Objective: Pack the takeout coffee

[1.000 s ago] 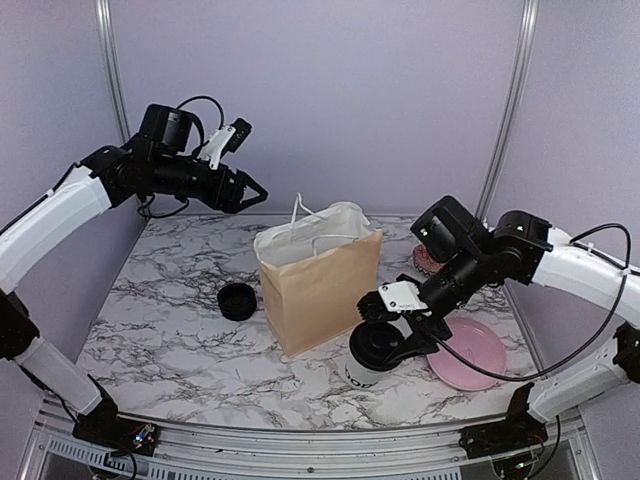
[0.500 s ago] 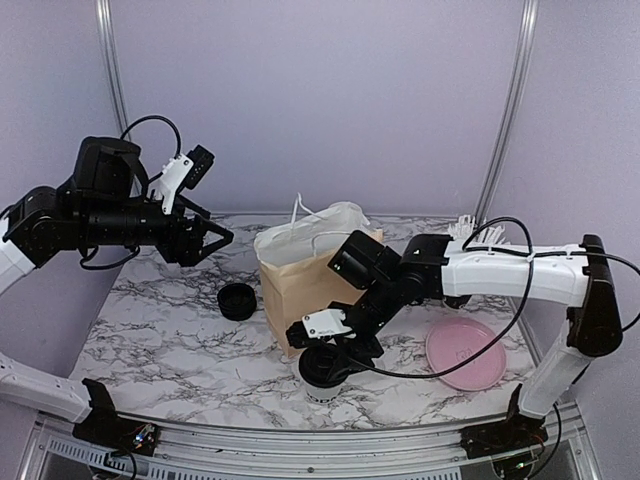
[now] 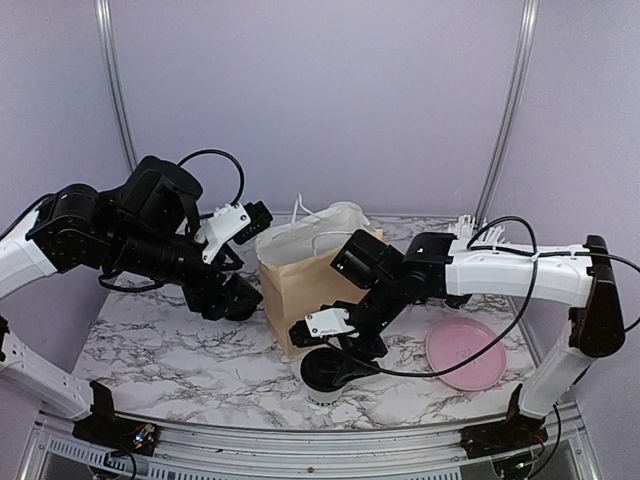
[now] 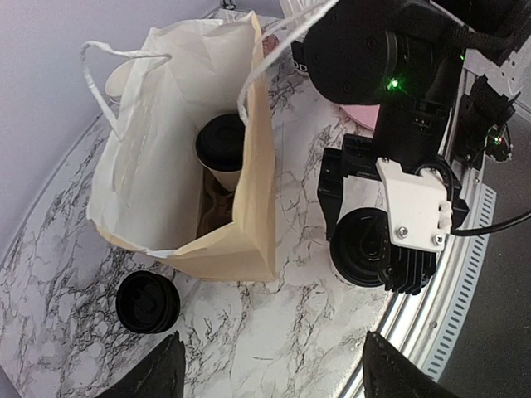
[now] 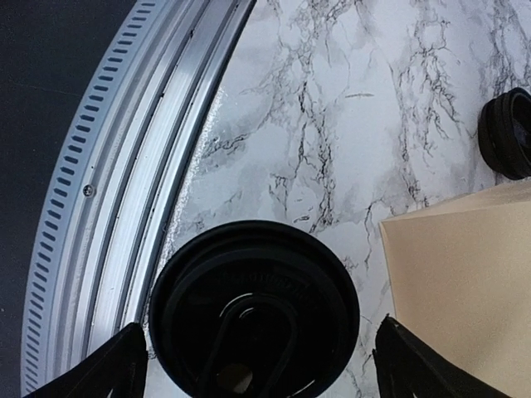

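The takeout coffee [image 3: 326, 374], a white cup with a black lid, stands on the marble table near its front edge, in front of the open brown paper bag [image 3: 320, 285]. My right gripper [image 3: 337, 352] is above it, open. In the right wrist view the fingers [image 5: 112, 365] stand either side of the lid [image 5: 253, 307], a little clear of its rim. My left gripper [image 3: 232, 292] is open and empty, raised at the bag's left. A second lidded cup [image 4: 222, 149] stands inside the bag [image 4: 166, 124].
A stack of black lids [image 4: 148, 303] sits on the table left of the bag, under my left gripper. A pink plate [image 3: 465, 352] lies at the right. The metal table rim [image 5: 124, 157] runs close by the cup.
My right gripper and the cup have moved left, from beside the plate to in front of the bag. My left arm has swung down from the back left to beside the bag.
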You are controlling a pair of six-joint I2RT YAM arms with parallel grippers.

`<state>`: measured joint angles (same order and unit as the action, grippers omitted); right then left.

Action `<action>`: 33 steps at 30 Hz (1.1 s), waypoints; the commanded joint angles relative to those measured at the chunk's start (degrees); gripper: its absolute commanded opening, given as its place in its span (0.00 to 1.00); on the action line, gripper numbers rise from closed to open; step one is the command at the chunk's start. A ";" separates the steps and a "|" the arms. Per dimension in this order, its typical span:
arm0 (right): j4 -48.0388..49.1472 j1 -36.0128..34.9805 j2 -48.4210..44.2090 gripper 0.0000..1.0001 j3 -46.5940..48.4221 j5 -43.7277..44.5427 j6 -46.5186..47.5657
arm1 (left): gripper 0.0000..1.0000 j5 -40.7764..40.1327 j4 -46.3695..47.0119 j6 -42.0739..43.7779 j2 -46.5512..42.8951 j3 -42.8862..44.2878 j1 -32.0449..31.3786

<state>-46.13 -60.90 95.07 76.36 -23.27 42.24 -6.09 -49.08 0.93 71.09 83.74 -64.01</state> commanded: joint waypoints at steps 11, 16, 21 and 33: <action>-15.68 16.57 -19.38 0.92 -0.96 -10.19 9.74 | 0.77 0.80 -8.72 6.77 19.38 9.65 -11.84; -14.21 22.51 -23.08 0.91 -2.98 -10.31 9.14 | 0.78 1.56 -8.75 10.38 27.79 14.59 -11.88; -14.16 25.51 -24.90 0.91 -3.70 -9.40 9.00 | 0.81 3.44 -8.23 12.74 31.54 15.47 -11.75; -13.91 25.73 -25.80 0.90 -5.22 -8.40 8.94 | 0.81 4.69 -7.98 15.35 37.77 17.20 -11.11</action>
<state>-59.92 -35.48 70.48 71.50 -31.83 50.98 -2.48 -55.79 14.59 107.46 99.33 -75.61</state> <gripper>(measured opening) 0.901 0.812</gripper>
